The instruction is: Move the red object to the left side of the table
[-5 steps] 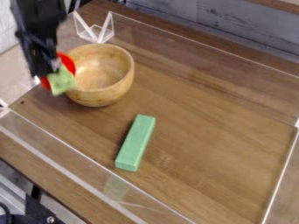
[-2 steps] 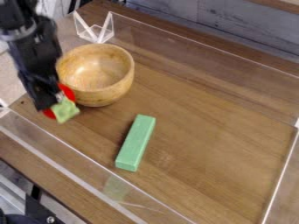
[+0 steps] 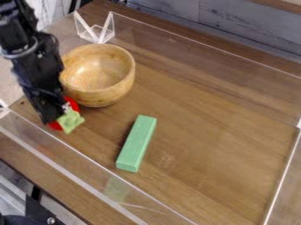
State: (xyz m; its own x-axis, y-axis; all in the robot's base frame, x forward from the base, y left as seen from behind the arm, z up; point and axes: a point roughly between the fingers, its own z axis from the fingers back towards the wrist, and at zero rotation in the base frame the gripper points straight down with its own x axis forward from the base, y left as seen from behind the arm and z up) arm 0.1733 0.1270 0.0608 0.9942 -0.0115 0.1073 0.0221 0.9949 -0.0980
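Observation:
The red object (image 3: 70, 112), a small toy strawberry with a light green leafy cap, sits between the fingers of my black gripper (image 3: 59, 112), which is shut on it. It hangs at or just above the brown wood-grain table (image 3: 212, 105), near the left edge and just in front of the wooden bowl (image 3: 97, 75). Whether the strawberry touches the tabletop I cannot tell. The gripper points straight down and hides most of the red body.
A long green block (image 3: 136, 143) lies on the table in front of the bowl, to the right of the gripper. A low clear plastic wall (image 3: 47, 149) runs along the table's edges, close to the gripper on the left.
The gripper has come down with the strawberry, from level with the bowl's rim to close over the tabletop in front of the bowl. It stayed shut throughout.

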